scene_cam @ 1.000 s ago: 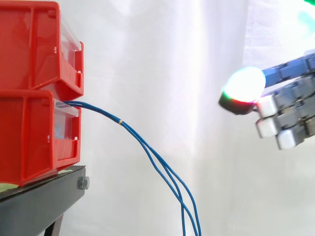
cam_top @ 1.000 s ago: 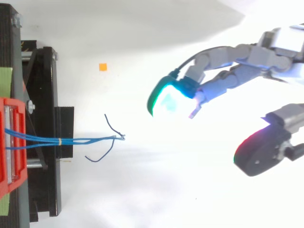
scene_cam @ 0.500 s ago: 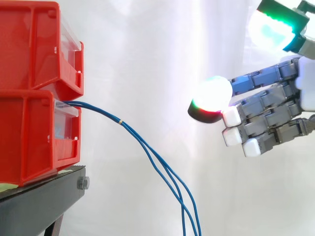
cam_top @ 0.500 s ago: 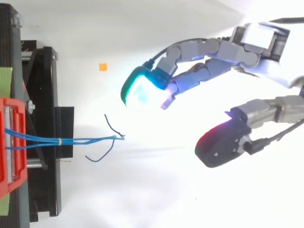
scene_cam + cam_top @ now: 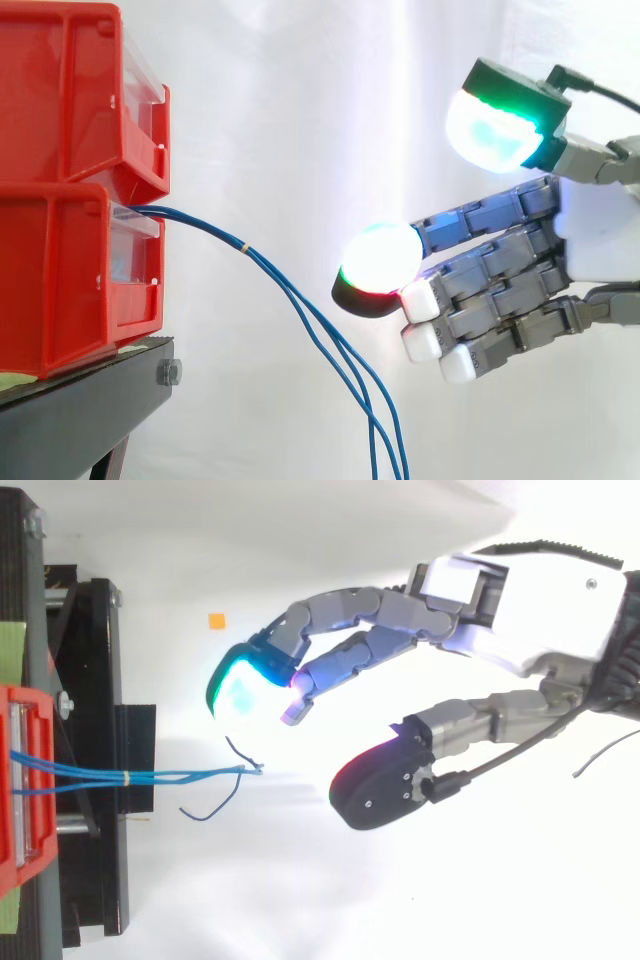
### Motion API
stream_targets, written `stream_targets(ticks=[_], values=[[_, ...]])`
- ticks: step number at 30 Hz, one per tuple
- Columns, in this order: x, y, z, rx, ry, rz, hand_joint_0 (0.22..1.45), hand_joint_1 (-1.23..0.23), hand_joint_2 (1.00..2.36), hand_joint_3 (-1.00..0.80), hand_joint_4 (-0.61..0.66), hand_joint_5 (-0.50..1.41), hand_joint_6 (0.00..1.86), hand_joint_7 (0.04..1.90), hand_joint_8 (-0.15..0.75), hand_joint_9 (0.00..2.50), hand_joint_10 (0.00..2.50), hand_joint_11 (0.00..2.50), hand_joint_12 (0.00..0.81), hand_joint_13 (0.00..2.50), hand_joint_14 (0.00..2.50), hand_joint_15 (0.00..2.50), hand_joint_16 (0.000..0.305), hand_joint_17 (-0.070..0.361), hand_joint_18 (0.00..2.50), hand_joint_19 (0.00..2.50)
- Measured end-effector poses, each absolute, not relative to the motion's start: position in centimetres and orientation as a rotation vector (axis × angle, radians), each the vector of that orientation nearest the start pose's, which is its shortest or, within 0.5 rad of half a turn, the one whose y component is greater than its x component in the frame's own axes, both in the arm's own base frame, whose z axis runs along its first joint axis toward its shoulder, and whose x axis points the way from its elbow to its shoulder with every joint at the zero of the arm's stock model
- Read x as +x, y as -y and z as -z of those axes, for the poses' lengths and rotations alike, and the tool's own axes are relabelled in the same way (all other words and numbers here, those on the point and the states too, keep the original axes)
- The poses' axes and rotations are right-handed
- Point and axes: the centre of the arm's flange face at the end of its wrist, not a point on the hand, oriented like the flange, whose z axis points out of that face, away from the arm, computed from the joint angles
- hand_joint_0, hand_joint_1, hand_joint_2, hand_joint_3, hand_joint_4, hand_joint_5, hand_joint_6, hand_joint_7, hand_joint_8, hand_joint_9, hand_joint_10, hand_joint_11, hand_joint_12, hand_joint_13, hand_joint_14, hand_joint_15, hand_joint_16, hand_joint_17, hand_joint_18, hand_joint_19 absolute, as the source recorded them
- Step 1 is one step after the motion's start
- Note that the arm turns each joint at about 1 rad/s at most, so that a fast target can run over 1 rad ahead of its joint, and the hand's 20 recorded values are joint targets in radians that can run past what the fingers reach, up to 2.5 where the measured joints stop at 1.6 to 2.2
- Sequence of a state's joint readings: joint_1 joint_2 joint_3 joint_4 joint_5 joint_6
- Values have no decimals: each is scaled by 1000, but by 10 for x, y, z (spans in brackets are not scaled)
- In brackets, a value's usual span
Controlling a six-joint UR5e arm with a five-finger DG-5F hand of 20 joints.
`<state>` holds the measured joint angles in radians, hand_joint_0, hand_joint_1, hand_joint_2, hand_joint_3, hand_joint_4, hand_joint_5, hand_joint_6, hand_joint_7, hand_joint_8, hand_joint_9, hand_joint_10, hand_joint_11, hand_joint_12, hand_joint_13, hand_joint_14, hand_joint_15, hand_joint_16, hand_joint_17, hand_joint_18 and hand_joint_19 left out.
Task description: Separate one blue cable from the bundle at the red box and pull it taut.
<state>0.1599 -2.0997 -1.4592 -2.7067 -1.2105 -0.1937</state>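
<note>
Dangling blue cables (image 5: pixel 270 271) near the spread hand (image 5: pixel 595 235), not touching.

A white curtain (image 5: pixel 300 120) hangs behind the work in soft vertical folds, brightly lit in the side view. At the lower left of that view is a black stand (image 5: pixel 80 420) with a silver bolt (image 5: pixel 170 373) at its front edge. From above, the white surface (image 5: pixel 300 900) beneath bears a small orange square (image 5: pixel 216 621) near the stand, and a pale grey shadow (image 5: pixel 250 530) lies across its upper part.
</note>
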Motion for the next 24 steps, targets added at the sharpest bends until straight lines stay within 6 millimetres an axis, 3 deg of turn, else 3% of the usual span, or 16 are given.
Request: stream_targets(ticks=[9, 20, 24], values=[[705, 58, -243, 1163, -1134, -924, 589, -610, 1003, -458, 250, -180, 503, 846, 304, 730, 16, 499, 335, 647, 13, 332, 37, 83, 523, 338], [719, 59, -228, 1152, -1142, -921, 578, -660, 1000, -495, 246, -183, 503, 846, 303, 724, 14, 506, 338, 651, 14, 331, 37, 83, 526, 343], [729, 59, -218, 1127, -1132, -949, 549, -697, 1000, -500, 242, -188, 503, 862, 299, 796, 18, 693, 347, 673, 13, 347, 38, 85, 542, 352]])
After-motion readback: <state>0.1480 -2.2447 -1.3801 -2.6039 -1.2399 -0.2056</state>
